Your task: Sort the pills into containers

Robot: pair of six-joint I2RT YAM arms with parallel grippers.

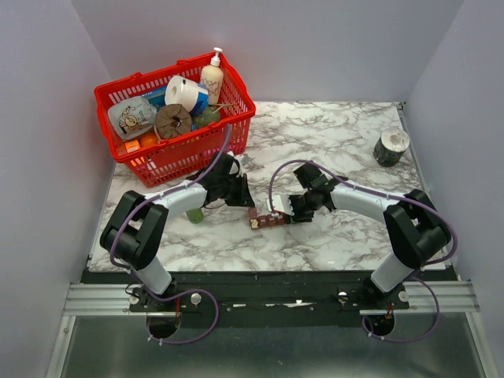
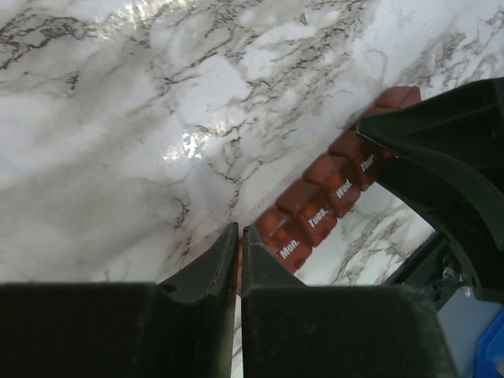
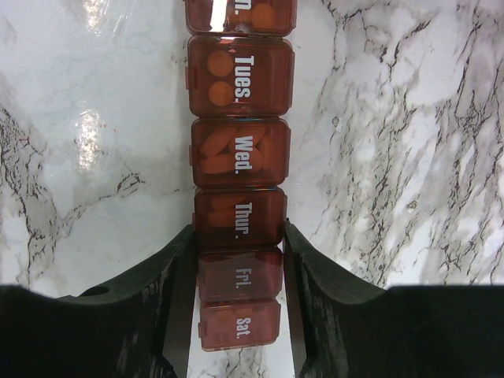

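The containers are a dark red-brown pill strip (image 1: 268,220) lying mid-table, its lids marked with days. In the right wrist view the strip (image 3: 240,150) runs away from the camera, lids up, with orange pills (image 3: 220,79) showing in the Tues. and Wed. boxes. My right gripper (image 3: 239,235) is shut on the strip's sides at the Thur./Fri. boxes; it also shows in the top view (image 1: 288,209). My left gripper (image 2: 239,233) is shut, its tips at the Mon. end of the strip (image 2: 315,211); in the top view it (image 1: 249,201) is just left of the strip.
A red wire basket (image 1: 236,130) full of bottles and rolls stands at the back left, close behind my left arm. A small dark tub (image 1: 390,147) stands at the back right. A green object (image 1: 194,214) lies under my left forearm.
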